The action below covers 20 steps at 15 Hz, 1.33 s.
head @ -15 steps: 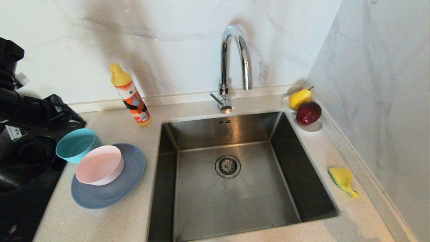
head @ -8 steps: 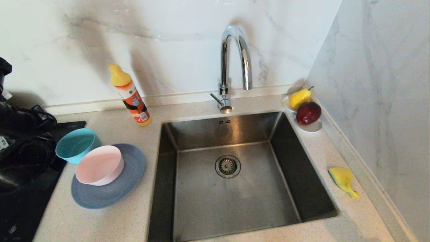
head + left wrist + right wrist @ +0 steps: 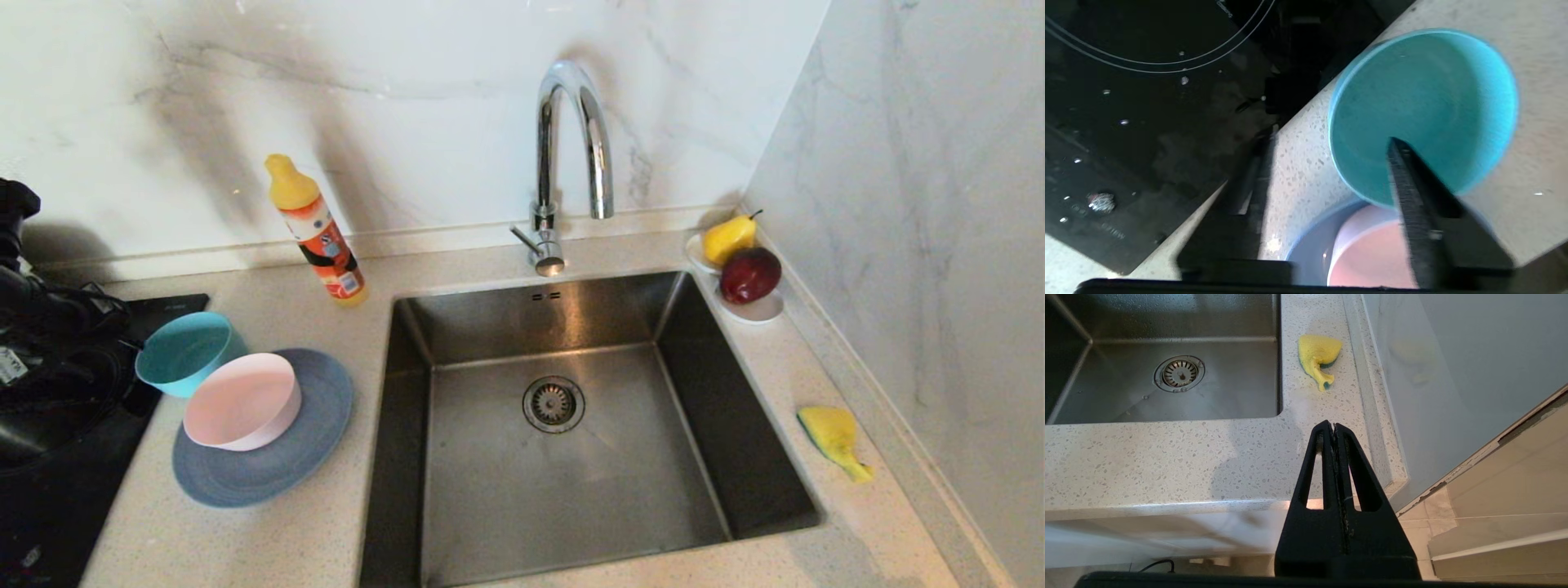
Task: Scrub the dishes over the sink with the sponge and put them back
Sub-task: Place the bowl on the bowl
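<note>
While the plate (image 3: 269,465), pink bowl (image 3: 242,402) and teal bowl (image 3: 184,351) sit unwashed and the sponge (image 3: 833,439) lies untouched, the left tool (image 3: 1327,175) gapes empty above the teal bowl, the right tool (image 3: 1334,430) pinched together, empty, so everything remains.

I'm in a home kitchen. A steel sink (image 3: 563,425) with a chrome tap (image 3: 571,147) sits in a speckled counter (image 3: 269,539) under marble walls (image 3: 408,106). A black hob (image 3: 1139,114), a soap bottle (image 3: 314,233) and stacked dishes (image 3: 245,408) stand close by.

teal bowl (image 3: 189,351), pink bowl (image 3: 242,402), grey-blue plate (image 3: 269,465), yellow/green sponge (image 3: 833,437), steel sink (image 3: 571,482), speckled beige counter (image 3: 269,547) tbh
</note>
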{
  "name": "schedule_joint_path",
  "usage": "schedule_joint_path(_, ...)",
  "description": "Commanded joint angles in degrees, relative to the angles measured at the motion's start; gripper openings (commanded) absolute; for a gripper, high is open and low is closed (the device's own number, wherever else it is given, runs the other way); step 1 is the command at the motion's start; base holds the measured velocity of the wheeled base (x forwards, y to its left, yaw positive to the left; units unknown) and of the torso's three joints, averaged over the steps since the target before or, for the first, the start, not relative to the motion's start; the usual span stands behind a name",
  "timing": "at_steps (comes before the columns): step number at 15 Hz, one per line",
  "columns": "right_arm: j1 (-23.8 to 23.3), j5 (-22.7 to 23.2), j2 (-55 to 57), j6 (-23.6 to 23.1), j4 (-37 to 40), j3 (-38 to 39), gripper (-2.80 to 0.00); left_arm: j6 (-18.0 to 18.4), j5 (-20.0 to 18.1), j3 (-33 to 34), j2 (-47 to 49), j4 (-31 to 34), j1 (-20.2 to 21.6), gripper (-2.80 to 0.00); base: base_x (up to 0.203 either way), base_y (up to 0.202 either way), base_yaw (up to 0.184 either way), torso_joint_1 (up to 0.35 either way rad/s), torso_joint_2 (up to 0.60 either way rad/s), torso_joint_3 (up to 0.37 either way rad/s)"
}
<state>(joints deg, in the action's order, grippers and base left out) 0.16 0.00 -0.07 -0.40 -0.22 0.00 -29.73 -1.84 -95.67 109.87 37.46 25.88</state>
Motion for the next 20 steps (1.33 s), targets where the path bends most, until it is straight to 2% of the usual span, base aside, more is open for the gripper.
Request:
schedule_joint_path(1,0.02,0.00,-0.04,-0.04,-0.04,0.00,-2.80,-0.20,-0.16,-0.88,3.44,0.29,0.22,0.00,0.000,0.000,0.000,0.000,0.00,0.000)
schedule_joint_path(13,0.02,0.00,-0.01,-0.04,0.04,0.00,-2.80,-1.38,-0.36,-3.57,9.98,0.15,0.22,0.00,0.000,0.000,0.000,0.000,0.00,0.000)
schedule_joint_path(14,0.02,0.00,-0.09,-0.04,-0.04,0.00,-2.80,-1.38,-0.36,-4.35,10.35,0.40,0.22,-2.80,0.000,0.000,0.000,0.000,0.00,0.000)
schedule_joint_path(20,0.02,0.00,-0.01,-0.04,-0.04,0.00,-2.80,-1.56,-0.44,-4.89,11.07,0.23,0.22,-2.80,0.000,0.000,0.000,0.000,0.00,0.000)
